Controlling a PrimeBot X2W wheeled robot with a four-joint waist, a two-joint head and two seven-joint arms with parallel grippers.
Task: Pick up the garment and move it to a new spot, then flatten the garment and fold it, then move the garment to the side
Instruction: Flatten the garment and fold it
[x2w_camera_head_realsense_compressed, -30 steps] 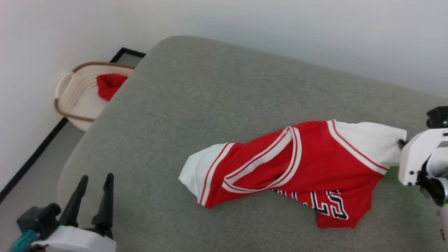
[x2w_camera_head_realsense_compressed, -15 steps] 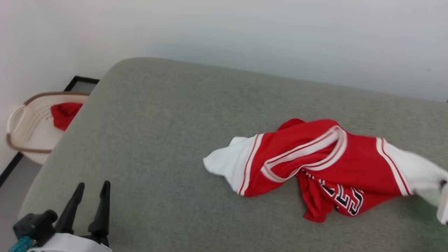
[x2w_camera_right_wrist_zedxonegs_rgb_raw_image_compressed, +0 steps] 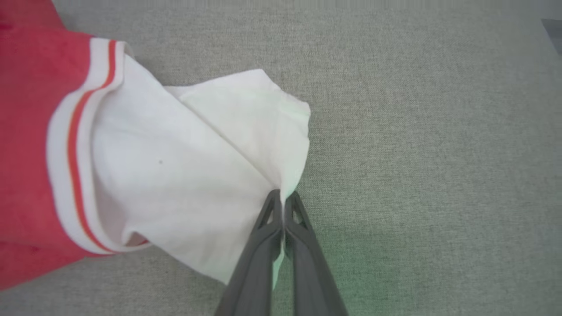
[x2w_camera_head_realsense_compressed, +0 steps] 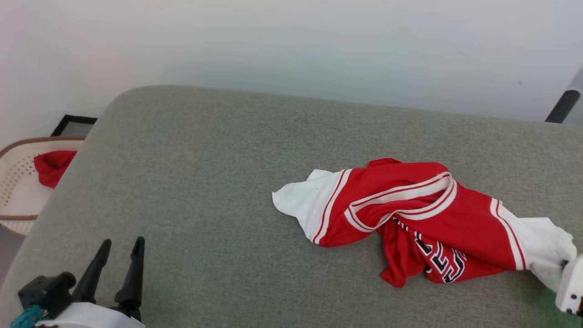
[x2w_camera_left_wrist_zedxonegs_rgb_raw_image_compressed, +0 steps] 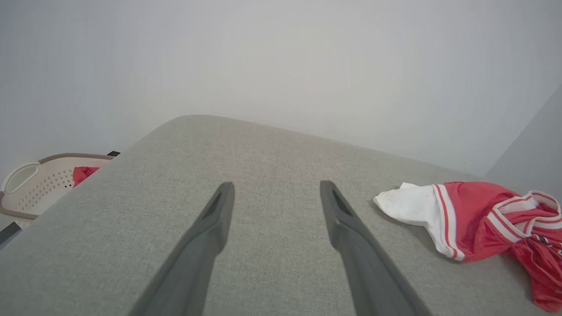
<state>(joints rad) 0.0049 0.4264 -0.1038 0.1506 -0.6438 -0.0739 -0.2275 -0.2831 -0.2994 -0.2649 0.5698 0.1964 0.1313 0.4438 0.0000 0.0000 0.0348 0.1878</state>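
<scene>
The garment (x2w_camera_head_realsense_compressed: 423, 218), a red jersey with white sleeves and striped trim, lies bunched on the grey cushioned surface (x2w_camera_head_realsense_compressed: 227, 173) at the right; its chest lettering shows at the lower fold. My right gripper (x2w_camera_right_wrist_zedxonegs_rgb_raw_image_compressed: 283, 195) is shut on the edge of the right white sleeve (x2w_camera_right_wrist_zedxonegs_rgb_raw_image_compressed: 197, 175); its white housing (x2w_camera_head_realsense_compressed: 570, 287) shows at the head view's right edge. My left gripper (x2w_camera_head_realsense_compressed: 120, 243) stands open at the lower left, far from the garment (x2w_camera_left_wrist_zedxonegs_rgb_raw_image_compressed: 478, 219), with nothing between its fingers (x2w_camera_left_wrist_zedxonegs_rgb_raw_image_compressed: 219, 210).
A cream laundry basket (x2w_camera_head_realsense_compressed: 18, 191) with a small red cloth (x2w_camera_head_realsense_compressed: 52, 166) in it stands on the floor left of the surface. A pale wall runs behind. A dark bar (x2w_camera_head_realsense_compressed: 562, 105) leans at the far right.
The head camera has swung, shifting the whole picture. The garment has bunched up and been drawn toward the right by its white sleeve. The left gripper stays open.
</scene>
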